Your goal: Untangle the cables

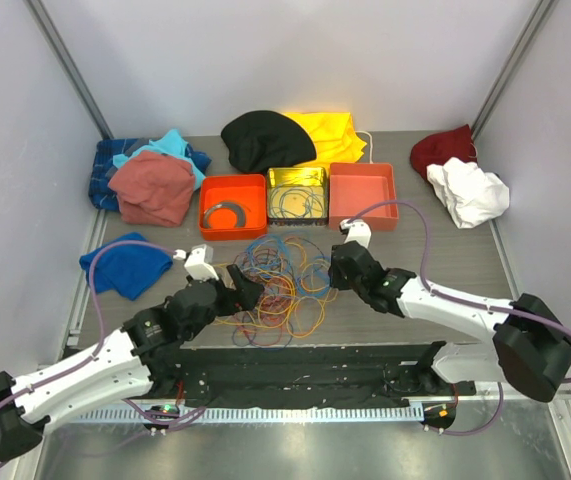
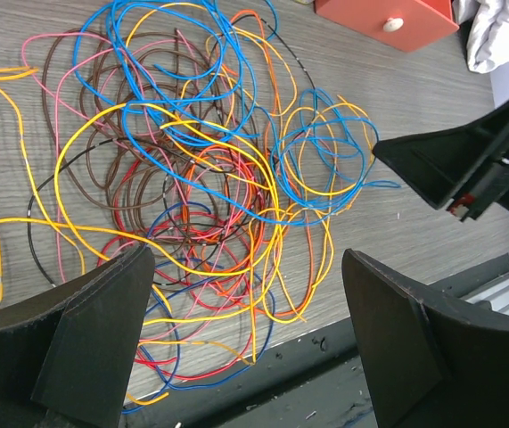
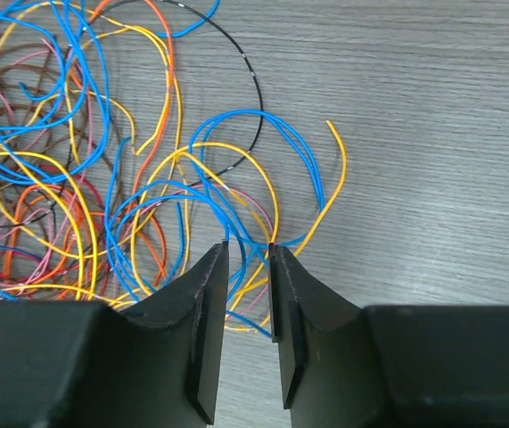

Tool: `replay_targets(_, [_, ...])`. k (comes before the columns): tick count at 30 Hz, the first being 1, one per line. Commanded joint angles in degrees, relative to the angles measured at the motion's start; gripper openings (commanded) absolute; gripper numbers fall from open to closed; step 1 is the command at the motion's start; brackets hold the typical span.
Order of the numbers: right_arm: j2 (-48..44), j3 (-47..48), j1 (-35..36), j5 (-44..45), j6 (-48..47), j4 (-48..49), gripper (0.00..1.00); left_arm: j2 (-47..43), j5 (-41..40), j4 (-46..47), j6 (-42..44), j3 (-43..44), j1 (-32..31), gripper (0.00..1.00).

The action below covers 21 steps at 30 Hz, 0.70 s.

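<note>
The cables (image 1: 275,285) lie in a loose tangle of blue, yellow, orange, red, pink and brown loops on the wooden table between my two arms. My left gripper (image 1: 248,292) hovers at the tangle's left side, open wide; in the left wrist view the cables (image 2: 201,178) spread beyond its gripper (image 2: 247,267), with only loop ends between the fingers. My right gripper (image 1: 337,268) is at the tangle's right edge. In the right wrist view its gripper (image 3: 249,250) shows a narrow gap, with blue and yellow cables (image 3: 236,192) running between the tips, not pinched.
Behind the tangle stand an orange tray (image 1: 208,222) with a grey coiled ring, a tin (image 1: 297,176) holding more wires, and an orange tray (image 1: 363,195). Cloths lie around: blue (image 1: 125,265), red (image 1: 153,185), black (image 1: 265,140), white (image 1: 470,192). A black rail (image 1: 305,365) runs along the near edge.
</note>
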Motion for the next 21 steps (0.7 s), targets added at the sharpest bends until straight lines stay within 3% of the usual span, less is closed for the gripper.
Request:
replay_targets(1, [2.49, 2.52, 0.3, 1.58, -0.55, 3.71, 0.31, -1.27, -0.56, 2.04, 0.16, 0.87, -0.17, 0.91])
replay_targets(4, [3.99, 2.7, 0.3, 1.58, -0.55, 3.71, 0.29, -2.06, -0.64, 1.16, 0.16, 0.87, -0.17, 0.91])
replay_targets(8, [2.59, 2.61, 0.3, 1.66, -0.02, 3.54, 0.15, -3.46, -1.17, 0.11, 0.16, 0.69, -0.17, 0.91])
replay_targets(13, [-6.35, 5.59, 1.26, 2.54, -0.19, 0.2, 0.02, -4.52, -1.7, -0.34, 0.51, 0.78, -0.09, 0.92])
replay_targets(21, [-19.73, 19.73, 4.34, 0.01, -6.24, -5.07, 0.01, -3.82, -1.35, 0.63, 0.95, 1.3, -0.09, 0.92])
